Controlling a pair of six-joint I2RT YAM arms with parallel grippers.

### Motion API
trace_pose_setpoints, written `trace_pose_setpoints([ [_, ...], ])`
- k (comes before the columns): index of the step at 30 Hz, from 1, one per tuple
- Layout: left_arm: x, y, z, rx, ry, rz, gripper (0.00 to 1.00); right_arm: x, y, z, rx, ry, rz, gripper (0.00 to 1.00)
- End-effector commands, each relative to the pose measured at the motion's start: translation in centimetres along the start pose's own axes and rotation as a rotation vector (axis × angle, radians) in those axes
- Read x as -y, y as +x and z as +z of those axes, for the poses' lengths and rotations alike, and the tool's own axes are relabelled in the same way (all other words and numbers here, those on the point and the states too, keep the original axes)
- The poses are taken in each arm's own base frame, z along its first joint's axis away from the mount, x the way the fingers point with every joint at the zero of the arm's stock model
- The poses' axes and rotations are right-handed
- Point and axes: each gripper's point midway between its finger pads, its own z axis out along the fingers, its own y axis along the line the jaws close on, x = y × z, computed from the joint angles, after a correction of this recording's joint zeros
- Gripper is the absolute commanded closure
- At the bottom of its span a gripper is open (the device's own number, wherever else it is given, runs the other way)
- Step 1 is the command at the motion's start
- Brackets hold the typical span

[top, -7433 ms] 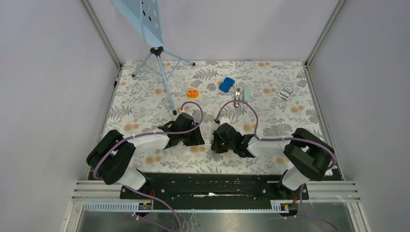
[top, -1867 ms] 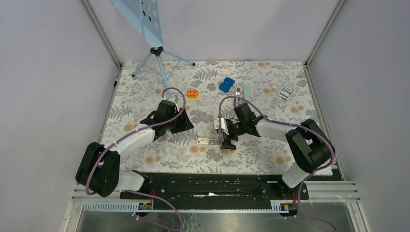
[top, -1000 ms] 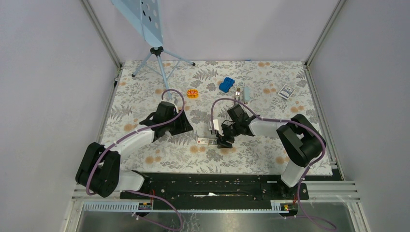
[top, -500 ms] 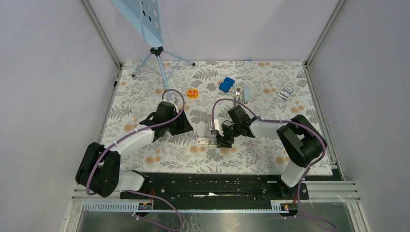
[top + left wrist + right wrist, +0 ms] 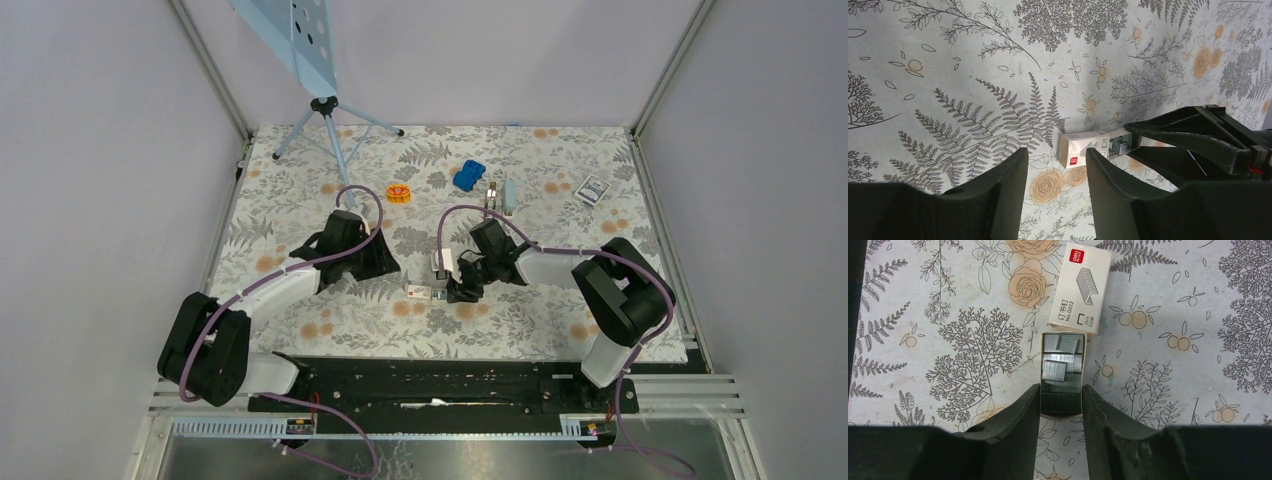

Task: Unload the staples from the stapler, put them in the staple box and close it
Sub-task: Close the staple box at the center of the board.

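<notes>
R gripper [image 5: 1060, 390] clamped on staple tray [image 5: 1062, 402] sticking outta white box [image 5: 1081, 287]; L gripper [image 5: 1055, 152] near box, half apart, empty.

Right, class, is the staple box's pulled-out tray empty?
No, the tray holds several silvery staple strips lying in it.

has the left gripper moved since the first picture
Yes. The left gripper has moved farther out from the robot, and is now closer to the orange toy.
</notes>
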Motion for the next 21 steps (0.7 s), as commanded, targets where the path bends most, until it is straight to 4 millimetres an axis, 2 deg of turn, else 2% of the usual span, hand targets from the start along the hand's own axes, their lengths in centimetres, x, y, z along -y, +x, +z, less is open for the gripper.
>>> trace_pose_setpoints([
  [1,0.7,-0.7,0.1,0.02,0.038,0.009,0.5,-1.0,1.0,0.9,-0.067,-0.034,-0.012,0.59],
  [12,1.5,0.7,0.7,-0.028,0.116,0.002,0.51,-0.3,0.4,1.7,-0.077,-0.022,0.003,0.59],
  [21,0.8,1.8,2.2,-0.065,0.081,-0.011,0.52,-0.1,0.1,1.6,-0.072,-0.007,0.016,0.6],
])
